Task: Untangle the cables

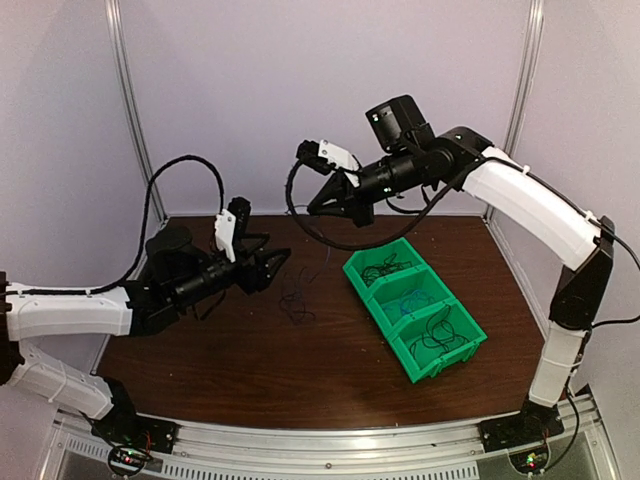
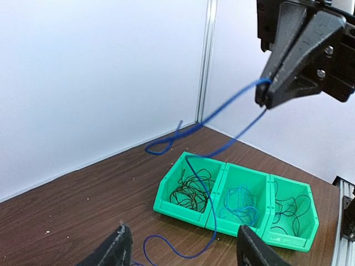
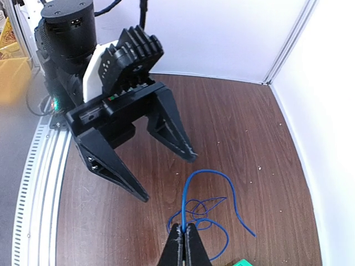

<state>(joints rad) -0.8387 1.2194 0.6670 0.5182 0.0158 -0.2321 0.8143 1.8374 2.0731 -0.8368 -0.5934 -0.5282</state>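
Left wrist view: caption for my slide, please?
Right end effector holds a blue cable raised, with the green three-compartment bin beyond.

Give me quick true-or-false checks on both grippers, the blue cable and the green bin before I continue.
1. The right gripper is shut on the blue cable. True.
2. The left gripper grips the same cable. False: it is open and holds nothing.
3. All three compartments of the green bin hold cables. True.
4. The blue cable lies flat on the table. False: its pinched end is raised in the air, and the rest trails down to the tabletop.
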